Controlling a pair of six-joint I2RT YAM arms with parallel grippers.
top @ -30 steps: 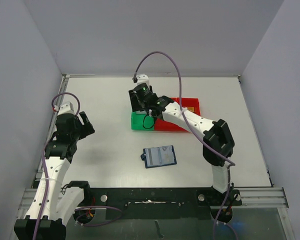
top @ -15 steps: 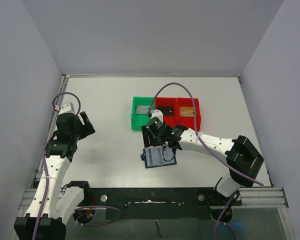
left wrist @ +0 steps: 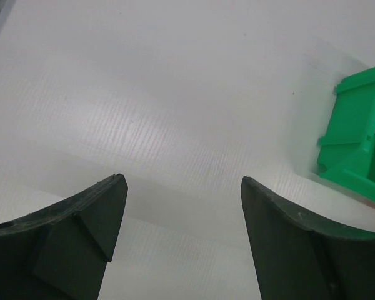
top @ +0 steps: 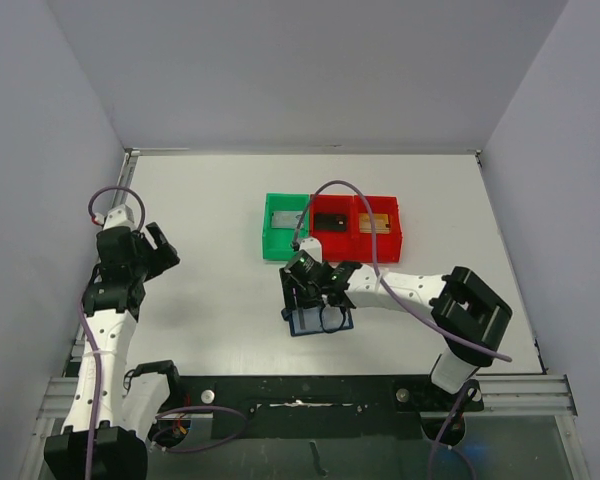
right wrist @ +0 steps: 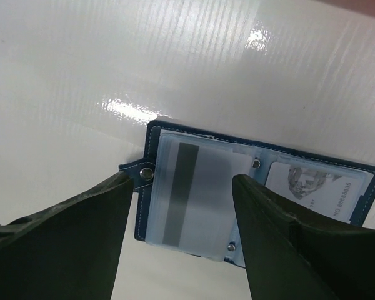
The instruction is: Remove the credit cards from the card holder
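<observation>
The left claw [top: 156, 250] hangs released over bare worktop [top: 210, 200], well apart from everything. Near the front middle the card holder [right wrist: 257, 187] lies flat and open, with the right claw [right wrist: 182, 181] spread and empty just above it. The credit cards [right wrist: 189, 194] in its clear sleeves are probably light, stiff and slick, best pinched by an edge at a sleeve mouth, though the soft holder may lift with them. Behind and to the right stand the green bin [top: 280, 248] and red bins [top: 372, 250], each with a card inside. They are near, yet likely not in the way.
</observation>
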